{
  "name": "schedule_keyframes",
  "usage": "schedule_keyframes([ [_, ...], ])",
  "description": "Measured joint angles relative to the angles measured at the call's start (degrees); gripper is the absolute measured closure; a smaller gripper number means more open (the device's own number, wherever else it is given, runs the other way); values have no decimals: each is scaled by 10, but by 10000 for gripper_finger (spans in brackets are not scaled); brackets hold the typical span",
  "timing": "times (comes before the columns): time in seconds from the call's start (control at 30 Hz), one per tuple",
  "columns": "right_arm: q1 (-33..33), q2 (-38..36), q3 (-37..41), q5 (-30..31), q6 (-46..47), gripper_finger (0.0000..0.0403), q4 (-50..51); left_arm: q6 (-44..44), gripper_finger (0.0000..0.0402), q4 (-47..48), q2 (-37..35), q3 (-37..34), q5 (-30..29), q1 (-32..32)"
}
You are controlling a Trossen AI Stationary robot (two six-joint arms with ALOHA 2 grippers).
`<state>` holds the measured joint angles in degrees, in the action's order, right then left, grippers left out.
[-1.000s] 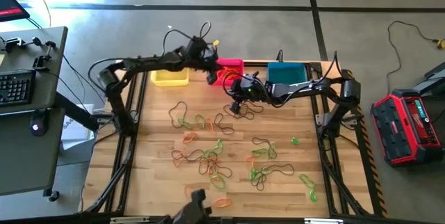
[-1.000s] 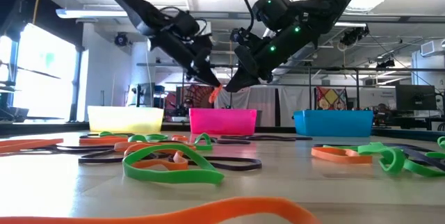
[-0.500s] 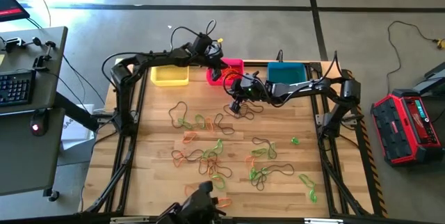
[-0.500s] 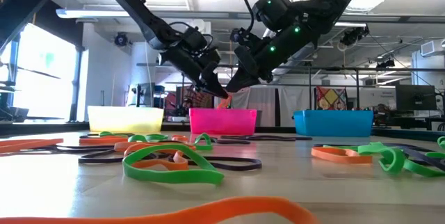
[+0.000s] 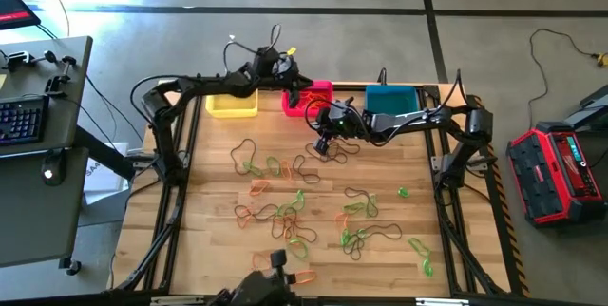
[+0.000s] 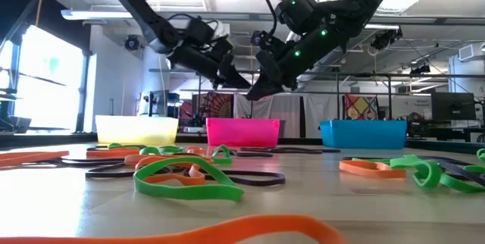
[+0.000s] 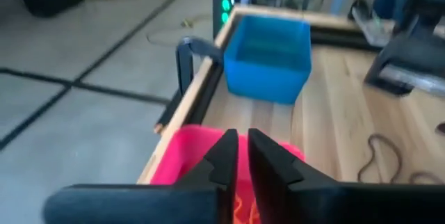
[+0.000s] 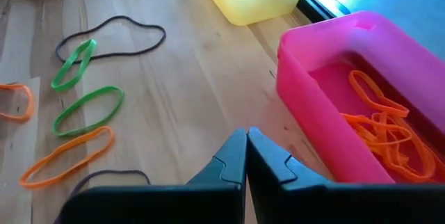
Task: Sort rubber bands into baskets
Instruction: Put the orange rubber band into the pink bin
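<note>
Since the earlier frames my left gripper has pulled up and back from the pink basket; a second ago it hung lower over it with an orange band at its tip, and now its fingers are close together with nothing between them.

From above, I see three baskets along the table's far edge: the yellow basket at upper left, pink in the middle, the blue basket to its right. My right gripper hovers just below the pink one, fingers together and empty. The loose rubber bands lie scattered across the middle and lower part of the frame, well apart from my left gripper, with bare wood on either side.

The low view alone shows height: both grippers hang clear above the basket rims, the left gripper almost meeting the right one over the pink basket.

The left wrist view looks down into the pink basket, with orange bands just visible inside and the blue basket beyond.

The right wrist view gives the clearest look at the orange bands piled in the pink basket, with green, orange and dark bands on the wood beside it.
</note>
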<state>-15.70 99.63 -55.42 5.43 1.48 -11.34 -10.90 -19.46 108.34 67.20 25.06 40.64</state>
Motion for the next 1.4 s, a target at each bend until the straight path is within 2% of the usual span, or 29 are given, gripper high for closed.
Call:
schedule_keyframes([
  [0.17, 0, 0, 0, -11, 0, 402, -1, 14, 399, -81, -52, -71, -1, 0],
  [0.47, 0, 0, 0, -11, 0, 402, -23, -16, 398, -92, -161, -194, -42, -18],
  [0.77, 0, 0, 0, -11, -4, 402, -31, -7, 398, -78, -276, -319, -47, -68],
  [0.9, 0, 0, 0, -13, -4, 402, -31, 12, 399, -25, -322, -349, -47, -106],
  [1.0, 0, 0, 0, -16, -4, 402, -31, 12, 401, 54, -351, -355, -51, -138],
  [1.13, -1, 0, 0, -17, -4, 402, -31, 13, 401, 151, -375, -355, -103, -187],
  [1.3, 0, 0, 0, -19, -4, 402, -31, 50, 399, 239, -383, -354, -115, -248],
  [1.4, 0, 0, 0, -25, -4, 402, -31, 72, 388, 276, -383, -354, -150, -295],
])
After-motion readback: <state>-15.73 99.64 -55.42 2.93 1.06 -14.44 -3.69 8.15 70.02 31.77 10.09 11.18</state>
